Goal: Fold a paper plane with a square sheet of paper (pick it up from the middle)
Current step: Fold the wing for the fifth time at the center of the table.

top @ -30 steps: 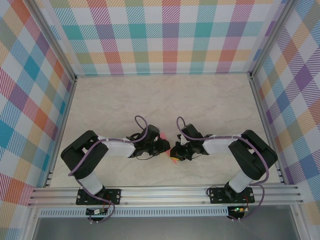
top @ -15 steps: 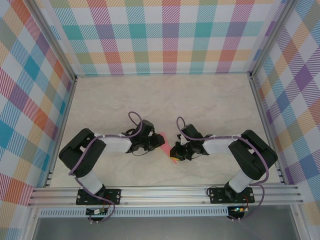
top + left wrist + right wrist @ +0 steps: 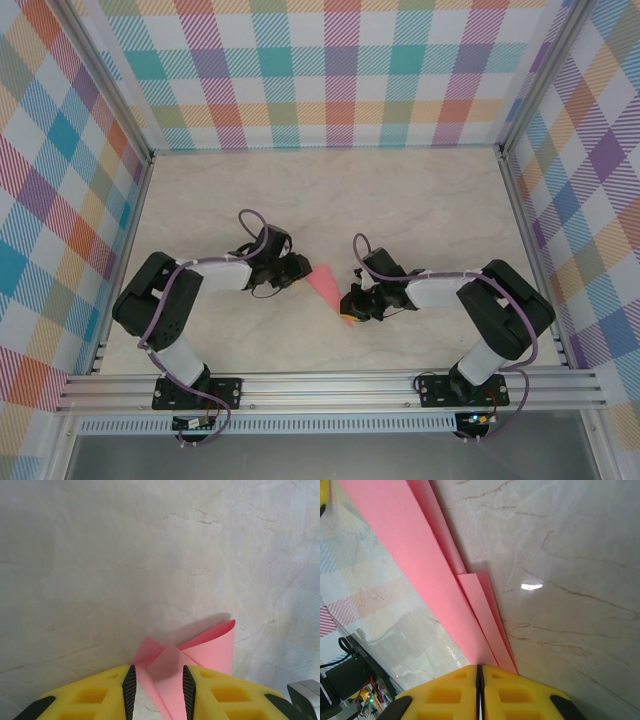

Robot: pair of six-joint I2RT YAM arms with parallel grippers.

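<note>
The salmon-pink paper plane (image 3: 326,284) lies as a narrow folded dart between my two grippers on the marble table. In the right wrist view its long creased layers (image 3: 420,565) run straight out from my right gripper (image 3: 480,672), which is shut on its narrow end. That same gripper (image 3: 351,304) sits just right of the dart from above. My left gripper (image 3: 299,270) is at the dart's wide end. Its jaws (image 3: 158,685) stand apart, with the loose folded flaps (image 3: 172,667) lying between the pads and a strip of table showing beside the paper.
The marble table top (image 3: 400,200) stretches away behind both arms to the checked back wall. Aluminium frame rails (image 3: 330,385) run along the near edge, and upright posts stand at the sides.
My left arm has drawn back to the left, away from the right gripper. More of the pink paper now shows between the two grippers. The right arm has stayed put.
</note>
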